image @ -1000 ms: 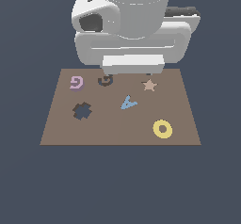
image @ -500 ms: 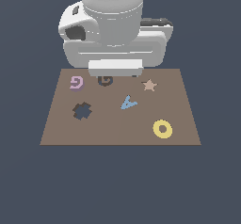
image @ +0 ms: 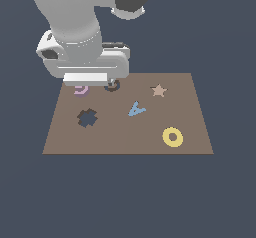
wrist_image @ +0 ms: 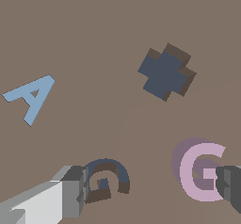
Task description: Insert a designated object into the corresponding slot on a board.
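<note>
The grey two-fingered gripper (wrist_image: pixel 150 190) is being held low over the far corner of the large flat brown rectangular board (image: pixel 125 137), with its fingers spread wide and nothing between them. In the wrist view one finger (wrist_image: pixel 75 190) is sitting beside the small dark G-shaped cutout slot (wrist_image: pixel 106 178) and the other finger (wrist_image: pixel 230 188) is overlapping the outer edge of the small pale pink flat G-shaped piece (wrist_image: pixel 202 171), so the piece is lying off-centre, toward one finger rather than midway between the two. The piece is lying flat on the board, not lifted, just beside the slot (both are partly hidden under the wrist body in the exterior view).

The wide opening is probably being kept so the fingers can be brought down on either side of the piece; as judged from these views, the hand is not yet being centred on it, and a sideways shift toward the piece is likely being needed before closing. The piece is thin, so a low grasp on its edges is being called for.

The larger dark cross-shaped cutout (wrist_image: pixel 165 71) is lying ahead of the fingers, and the blue A-shaped piece (wrist_image: pixel 32 97) is lying well off to the slot-side finger's side. The tan star (image: pixel 158 90) and yellow ring (image: pixel 172 137) are sitting well apart from the hand, untouched.
</note>
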`<act>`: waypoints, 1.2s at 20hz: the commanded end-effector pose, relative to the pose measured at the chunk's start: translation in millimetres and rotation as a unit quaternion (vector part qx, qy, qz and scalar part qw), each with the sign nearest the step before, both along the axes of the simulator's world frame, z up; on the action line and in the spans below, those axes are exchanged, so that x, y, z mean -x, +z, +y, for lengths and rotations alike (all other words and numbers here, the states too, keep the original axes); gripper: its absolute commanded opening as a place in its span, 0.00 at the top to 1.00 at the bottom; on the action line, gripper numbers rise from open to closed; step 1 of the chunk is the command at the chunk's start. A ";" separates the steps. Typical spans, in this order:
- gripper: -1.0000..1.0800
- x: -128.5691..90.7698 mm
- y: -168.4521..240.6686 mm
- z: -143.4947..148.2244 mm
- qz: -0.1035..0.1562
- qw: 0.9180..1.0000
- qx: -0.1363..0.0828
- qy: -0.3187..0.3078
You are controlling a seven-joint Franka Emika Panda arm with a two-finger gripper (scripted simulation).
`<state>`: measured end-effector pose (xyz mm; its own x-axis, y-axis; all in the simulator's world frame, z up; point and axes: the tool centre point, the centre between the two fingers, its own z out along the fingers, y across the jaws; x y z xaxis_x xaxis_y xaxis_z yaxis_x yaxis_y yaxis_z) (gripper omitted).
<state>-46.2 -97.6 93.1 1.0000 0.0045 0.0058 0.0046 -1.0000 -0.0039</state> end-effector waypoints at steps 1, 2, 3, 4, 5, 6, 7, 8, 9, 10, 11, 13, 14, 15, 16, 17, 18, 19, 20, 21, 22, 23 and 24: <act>0.04 8.6 -14.8 -21.1 0.001 1.000 0.001 0.000; 0.04 11.3 -19.8 -28.2 0.001 1.000 0.001 0.000; 0.04 13.6 -24.3 -34.6 0.002 1.000 0.001 -0.001; 0.04 15.6 -28.2 -40.2 0.002 1.000 0.002 -0.001; 0.04 17.4 -31.7 -45.3 0.002 1.000 0.002 -0.001; 0.04 18.8 -34.8 -49.6 0.002 1.000 0.002 -0.001; 0.04 19.9 -37.2 -53.2 0.002 1.000 0.002 -0.001; 0.04 20.8 -39.4 -56.3 0.003 1.000 0.002 -0.001; 0.04 21.5 -40.9 -58.5 0.003 1.000 0.002 -0.001; 0.04 21.9 -42.0 -60.2 0.003 1.000 0.002 -0.001; 0.04 22.1 -42.6 -61.1 0.003 1.000 0.002 -0.001; 0.04 22.3 -42.2 -60.6 0.004 1.000 0.002 -0.002; 0.04 22.3 -42.6 -60.6 0.004 1.000 0.002 -0.002; 0.04 22.3 -43.6 -60.7 0.004 1.000 0.002 -0.002; 0.04 22.2 -45.4 -60.9 0.004 1.000 0.002 -0.002; 0.04 22.1 -47.7 -60.9 0.003 1.000 0.002 -0.002; 0.04 22.0 -50.9 -61.2 0.003 1.000 0.002 -0.002; 0.04 21.9 -54.5 -61.2 0.003 1.000 0.002 -0.002; 0.04 21.8 -57.7 -61.5 0.003 1.000 0.002 -0.002; 0.04 21.8 -60.2 -61.8 0.003 1.000 0.002 -0.002; 0.04 21.8 -61.8 -61.6 0.003 1.000 0.002 -0.001; 0.04 21.8 -62.9 -61.7 0.003 1.000 0.002 -0.001; 0.04 21.8 -63.2 -61.8 0.003 1.000 0.002 -0.001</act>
<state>-68.4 -159.2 31.3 1.0000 0.0013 -0.0013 0.0013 -1.0000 -0.0003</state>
